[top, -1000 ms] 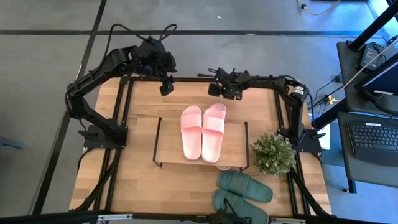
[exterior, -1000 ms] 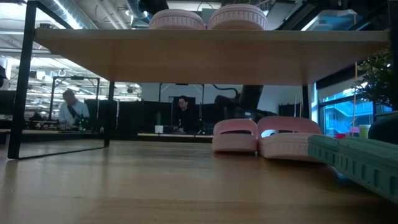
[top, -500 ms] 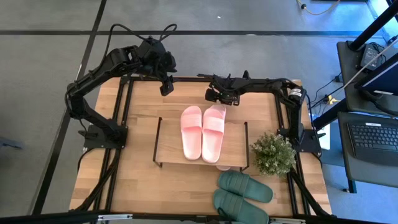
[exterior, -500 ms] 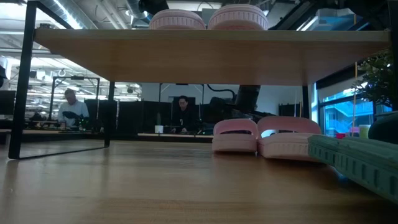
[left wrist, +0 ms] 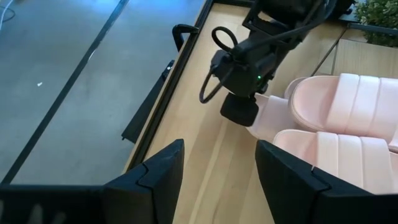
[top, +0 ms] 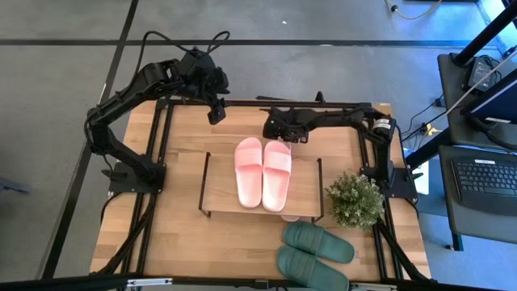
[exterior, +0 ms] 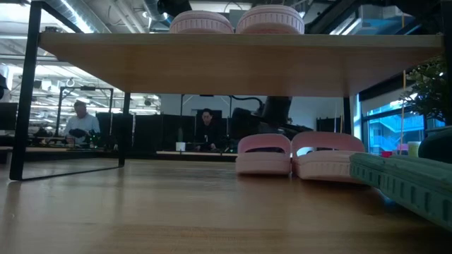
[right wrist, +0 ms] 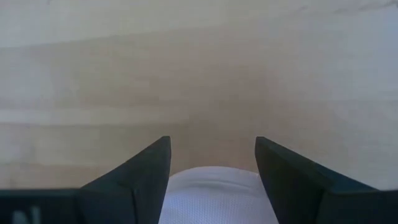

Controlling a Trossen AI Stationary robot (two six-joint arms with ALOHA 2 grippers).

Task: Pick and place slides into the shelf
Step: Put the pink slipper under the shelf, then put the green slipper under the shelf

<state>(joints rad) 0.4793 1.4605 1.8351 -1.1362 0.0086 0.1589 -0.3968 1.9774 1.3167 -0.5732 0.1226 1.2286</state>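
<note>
Overhead camera looks straight down; table-level camera looks across beneath the shelf point(exterior: 233, 60); both show the pink slides point(top: 263, 171).

An open-plan office or lab — people point(exterior: 206, 127) at desks point(exterior: 63, 148), a laptop point(top: 483, 179)

A pair of light pink slides point(top: 263, 171), ribbed across the straps, is lying at the centre of the high view on a pale wooden shelf point(top: 222, 187) with black wire legs. Dark green slides point(top: 315, 250) are showing at lower right beside a green leafy plant point(top: 355, 199). The table point(top: 186, 242) is showing light wood grain, framed in black.
</note>
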